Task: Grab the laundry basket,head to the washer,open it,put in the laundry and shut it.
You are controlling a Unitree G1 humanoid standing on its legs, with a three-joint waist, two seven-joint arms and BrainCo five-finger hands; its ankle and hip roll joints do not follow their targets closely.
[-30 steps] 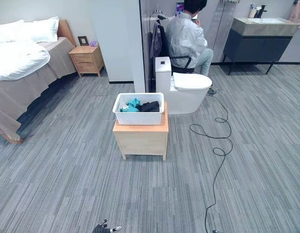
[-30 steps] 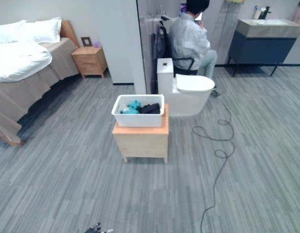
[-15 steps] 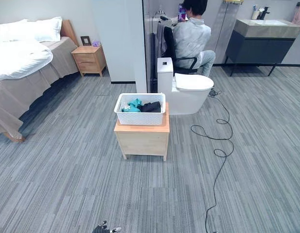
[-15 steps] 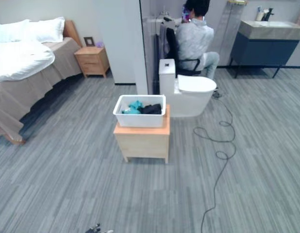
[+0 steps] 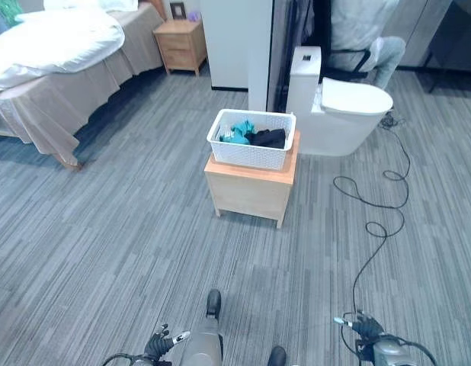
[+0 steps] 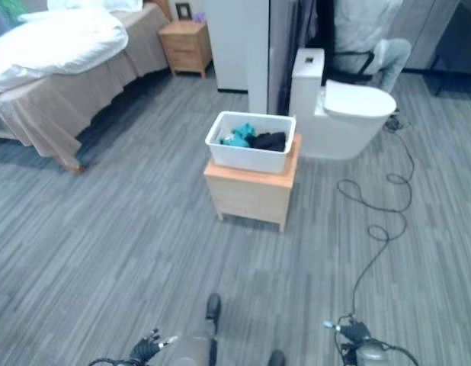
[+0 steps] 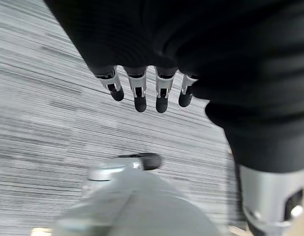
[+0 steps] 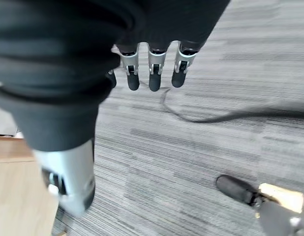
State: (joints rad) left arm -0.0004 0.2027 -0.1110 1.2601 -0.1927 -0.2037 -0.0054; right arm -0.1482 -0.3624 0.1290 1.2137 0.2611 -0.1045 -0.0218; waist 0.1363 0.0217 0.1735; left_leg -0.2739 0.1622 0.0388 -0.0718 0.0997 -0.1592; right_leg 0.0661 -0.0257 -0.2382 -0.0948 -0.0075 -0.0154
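Left hand (image 7: pixel 147 88) hangs low over the carpet (image 5: pixel 106 252) with its fingers straight and relaxed, holding nothing; in the head view it shows at the bottom edge, left of centre. Right hand (image 8: pixel 152 66) hangs the same way, fingers extended and empty, at the bottom edge right of centre in the head view. Both hands are well apart from the basket (image 5: pixel 252 139). The white basket stands on a small wooden cabinet (image 5: pixel 251 187) in the middle of the floor and contains teal and black laundry (image 5: pixel 254 136). Behind the cabinet stands a white toilet (image 5: pixel 342 114), just beside a partition wall (image 5: pixel 258 46). A seated person (image 5: pixel 361 30) shows beyond the toilet. A bed (image 5: pixel 60 53) with white bedding lies at the far left, with a wooden nightstand (image 5: pixel 182 46) beside it.
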